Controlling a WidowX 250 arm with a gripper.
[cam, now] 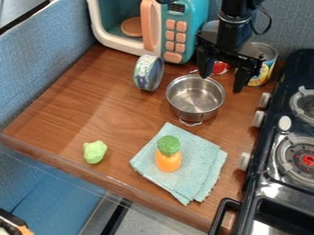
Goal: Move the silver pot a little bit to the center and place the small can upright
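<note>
One silver pot point(195, 97), round, shiny — small can point(147, 72) on side.

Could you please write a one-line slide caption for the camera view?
Open gripper near the silver pot, with a small can on its side and a toy carrot on a folded cloth.

The arm point(233, 34) is black, with a pale metallic ring point(235, 18), a thin looping black cable point(269, 24) and an angular black two-fingered gripper point(220, 83).
</note>
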